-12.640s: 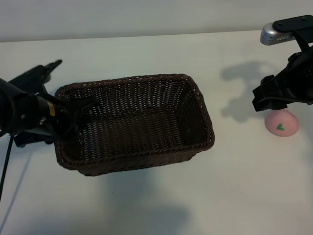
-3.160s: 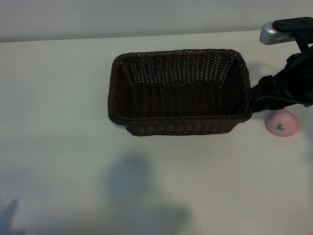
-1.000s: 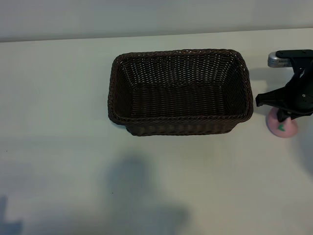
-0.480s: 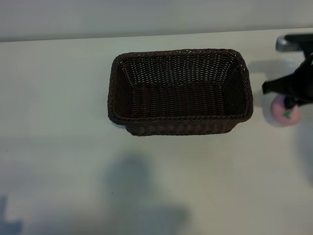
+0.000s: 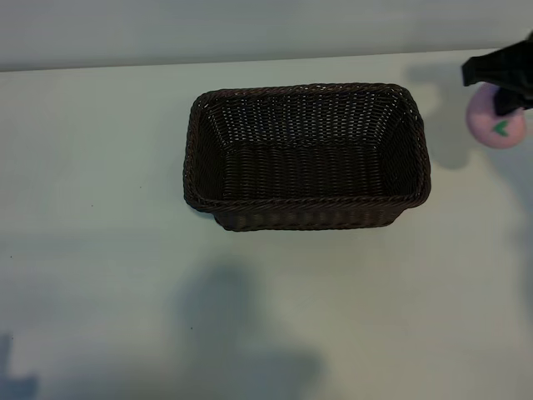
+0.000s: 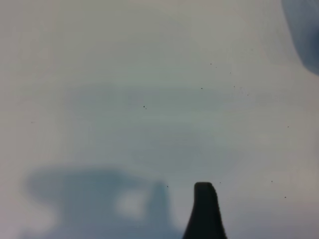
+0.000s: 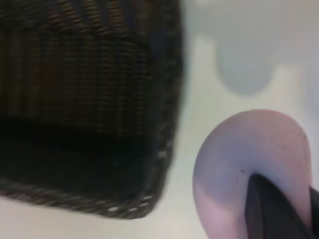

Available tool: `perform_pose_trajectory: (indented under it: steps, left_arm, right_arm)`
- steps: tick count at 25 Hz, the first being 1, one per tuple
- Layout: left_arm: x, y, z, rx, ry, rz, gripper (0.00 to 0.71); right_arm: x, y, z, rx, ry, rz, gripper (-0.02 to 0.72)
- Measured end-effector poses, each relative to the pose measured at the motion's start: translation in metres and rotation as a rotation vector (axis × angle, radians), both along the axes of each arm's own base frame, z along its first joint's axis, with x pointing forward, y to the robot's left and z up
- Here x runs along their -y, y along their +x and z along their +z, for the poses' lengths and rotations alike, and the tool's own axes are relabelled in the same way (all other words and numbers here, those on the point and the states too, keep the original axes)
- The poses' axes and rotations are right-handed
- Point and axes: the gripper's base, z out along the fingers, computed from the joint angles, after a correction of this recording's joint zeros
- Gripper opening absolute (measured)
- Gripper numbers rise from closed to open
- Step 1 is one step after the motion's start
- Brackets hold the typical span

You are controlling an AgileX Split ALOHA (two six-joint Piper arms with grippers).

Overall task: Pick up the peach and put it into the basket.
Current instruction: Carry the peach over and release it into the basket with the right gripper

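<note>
The pale-pink peach (image 5: 496,127) with its green leaf mark hangs above the table at the far right, and my right gripper (image 5: 505,102) is shut on it from above. In the right wrist view the peach (image 7: 244,159) fills the near corner with one dark finger (image 7: 271,211) pressed on it. The dark-brown wicker basket (image 5: 306,212) stands in the middle of the table, to the left of the peach, with nothing in it. Its corner (image 7: 149,199) shows beside the peach in the right wrist view. My left gripper is outside the exterior view. One of its fingertips (image 6: 204,209) hovers over bare table.
The white table (image 5: 125,275) runs round the basket on all sides. The peach's shadow (image 5: 450,125) falls on the table between the basket's right end and the peach. Arm shadows lie near the front edge.
My right gripper has risen with the peach, which was on the table a second ago and now hangs clear of it, farther back. The basket has not moved.
</note>
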Motion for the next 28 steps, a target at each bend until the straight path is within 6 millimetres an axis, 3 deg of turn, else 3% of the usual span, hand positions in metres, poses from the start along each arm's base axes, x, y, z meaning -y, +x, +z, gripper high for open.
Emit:
perform_pose_trajectory:
  steps: [7,13,18,24,28]
  left_arm:
    - [0.0,0.0,0.0,0.0,0.0,0.0,0.553]
    - [0.0,0.0,0.0,0.0,0.0,0.0,0.552]
    - [0.0,0.0,0.0,0.0,0.0,0.0,0.552]
    - [0.0,0.0,0.0,0.0,0.0,0.0,0.552]
    - [0.0,0.0,0.0,0.0,0.0,0.0,0.552]
  right_arm:
    - [-0.074,-0.003,0.006,0.038,0.027,0.2,0.041]
    - [-0.118,0.019,-0.013,0.053,0.034,0.286,0.041]
    - [-0.13,0.047,-0.052,-0.004,0.008,0.287,0.041]
    - [-0.133,0.061,-0.096,-0.084,-0.043,0.295,0.055]
    - [-0.133,0.063,-0.104,-0.106,-0.056,0.301,0.174]
